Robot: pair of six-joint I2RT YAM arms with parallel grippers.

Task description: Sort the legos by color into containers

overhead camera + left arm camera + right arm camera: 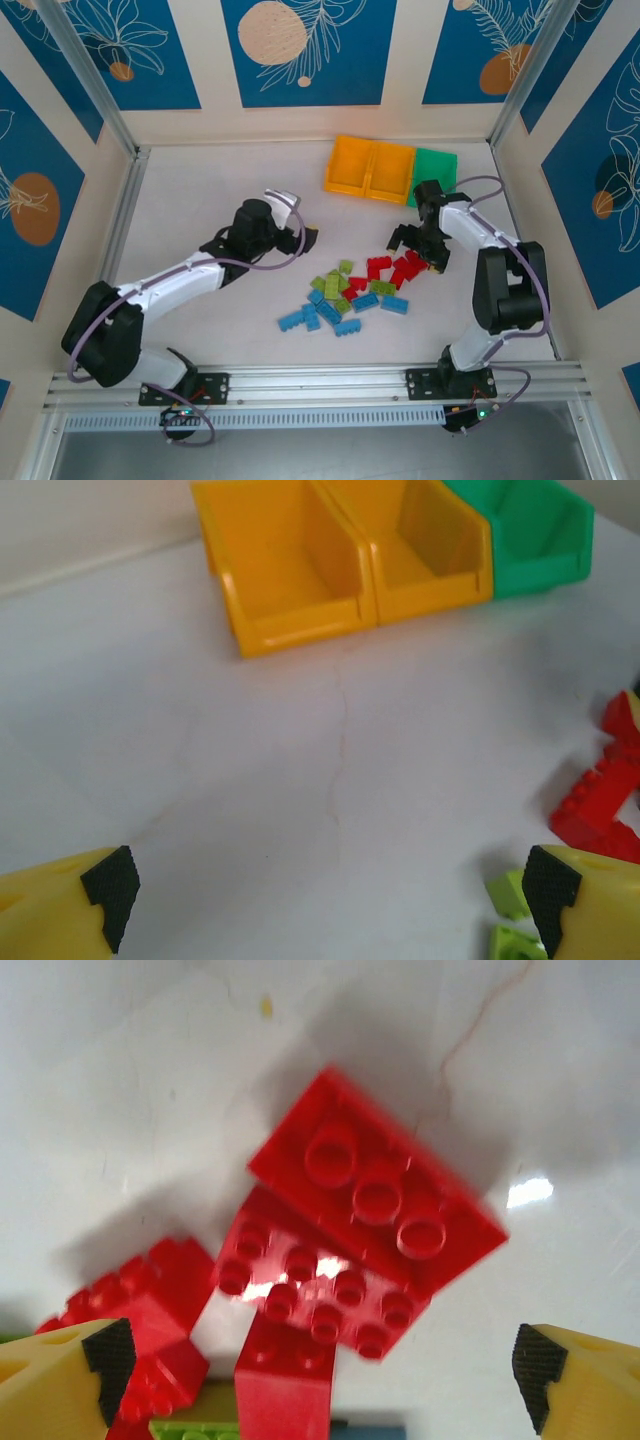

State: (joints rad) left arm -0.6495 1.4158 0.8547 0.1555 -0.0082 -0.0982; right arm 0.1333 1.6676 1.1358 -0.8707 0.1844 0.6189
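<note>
left arm (170,285) and right arm (478,230): white shells, black joints and black bases. a greyish-purple cable (250,266) loops along each. left hand (330,890) and right hand (320,1365): yellow fingers (45,915) tipped with black ridged pads (112,885). small green light (482,412) at each base.

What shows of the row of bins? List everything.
The row of bins is three open rectangular tubs of glossy plastic joined side by side: two orange-yellow bins and one green bin at the right end. It stands upright on the white table, beyond the brick pile, with no brick visible inside.
</note>
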